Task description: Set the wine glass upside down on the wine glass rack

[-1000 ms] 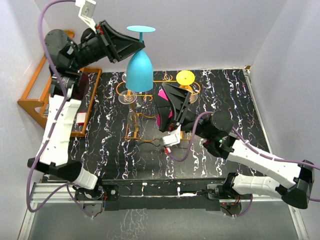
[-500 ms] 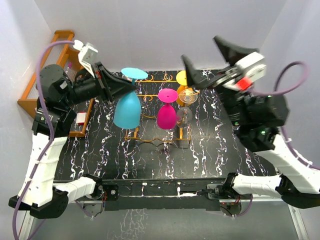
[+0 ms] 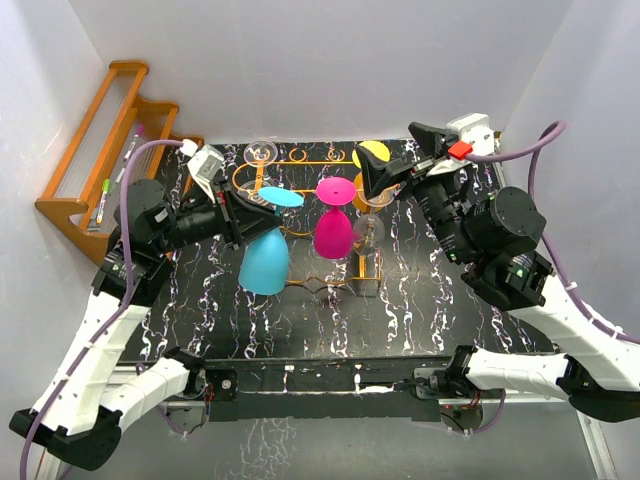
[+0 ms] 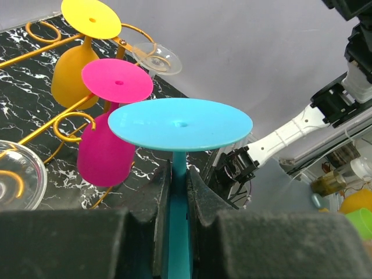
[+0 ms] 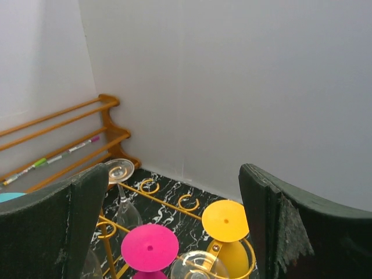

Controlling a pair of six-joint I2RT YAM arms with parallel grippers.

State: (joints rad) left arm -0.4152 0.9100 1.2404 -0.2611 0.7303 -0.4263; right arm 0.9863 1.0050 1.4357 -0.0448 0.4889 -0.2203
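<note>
I'm looking into a robotics lab test booth: plain white panels [image 3: 330,60] box in a black marbled tabletop [image 3: 425,310], with a mounting bar [image 3: 320,383] along the near edge.

No text, number, brand or sign can be read in any view. The red tab [image 3: 459,151] on the right arm's wrist and the marker pens [image 5: 64,152] lying on the brown wooden stepped rack [image 3: 88,150] are too small to show any print.
</note>
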